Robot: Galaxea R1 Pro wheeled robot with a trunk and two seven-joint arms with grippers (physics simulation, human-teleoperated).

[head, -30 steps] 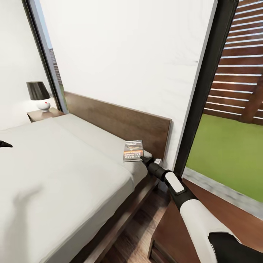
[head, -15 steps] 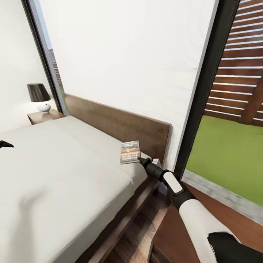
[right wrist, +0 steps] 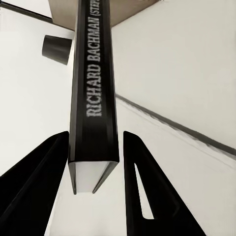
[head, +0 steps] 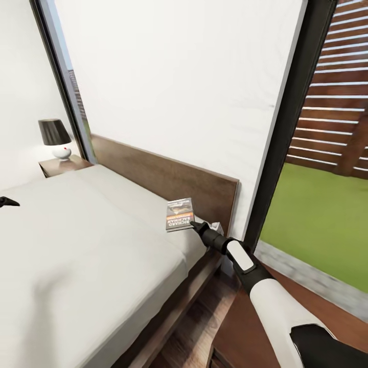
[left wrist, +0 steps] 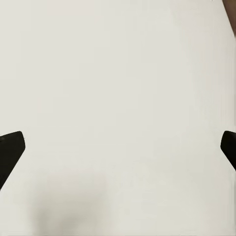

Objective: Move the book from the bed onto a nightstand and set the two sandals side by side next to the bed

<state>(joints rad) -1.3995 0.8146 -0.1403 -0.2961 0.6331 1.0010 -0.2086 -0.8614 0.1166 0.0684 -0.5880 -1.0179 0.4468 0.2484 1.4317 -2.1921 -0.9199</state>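
Note:
The book (head: 180, 214), dark with an orange band, hangs tilted just above the bed's (head: 92, 240) pale mattress near the headboard (head: 168, 176). My right gripper (head: 193, 224) is shut on its near edge. In the right wrist view the spine reading "RICHARD BACHMAN" (right wrist: 93, 88) stands between the two black fingers (right wrist: 34, 187). One nightstand (head: 232, 332) sits under my right arm, and another (head: 64, 164) stands beyond the bed. My left gripper (left wrist: 118, 152) is open over bare mattress, its tip (head: 7, 202) at the head view's left edge. The two sandals are out of view.
A black-shaded lamp (head: 53, 138) stands on the far nightstand. A tall dark window frame (head: 286, 128) rises right of the headboard, with grass and a slatted fence outside. A strip of wood floor (head: 189, 337) runs between the bed and the near nightstand.
The head camera has tilted up a little. My right gripper has carried the book slightly up and toward the middle of the bed. The left arm has stayed put.

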